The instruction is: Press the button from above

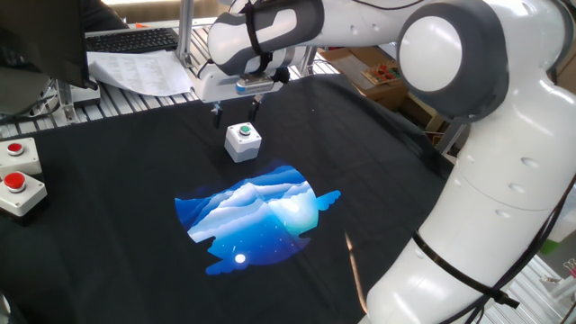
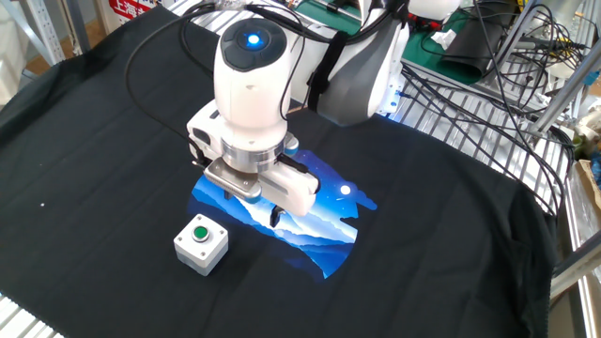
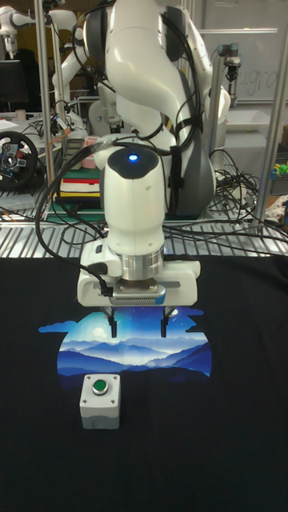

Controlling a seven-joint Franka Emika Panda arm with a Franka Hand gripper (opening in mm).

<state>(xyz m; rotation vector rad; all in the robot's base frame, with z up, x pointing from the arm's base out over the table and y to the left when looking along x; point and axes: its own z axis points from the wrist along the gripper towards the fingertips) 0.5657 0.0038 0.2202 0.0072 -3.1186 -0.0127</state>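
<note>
The button [image 1: 243,131] is a small green disc set in the top of a light-grey box [image 1: 243,144] that stands on the black cloth. The button [image 3: 98,387] also shows in the tall fixed view and, as the button [image 2: 200,233], near the front edge in the other fixed view. My gripper [image 3: 138,329] hangs above the cloth with its fingers pointing down and a wide gap between them, so it is open and holds nothing. It hovers beside the box, a little toward the arm's base and off to one side, not over the button. In one fixed view the gripper [image 1: 236,112] appears just behind the box.
A blue mountain-print patch [image 1: 256,216] lies on the black cloth beside the box. Two off-white boxes with red buttons [image 1: 16,184] sit at the left edge. A keyboard and papers [image 1: 135,43] lie behind the cloth. Cables [image 2: 488,84] crowd the metal rack at the far side.
</note>
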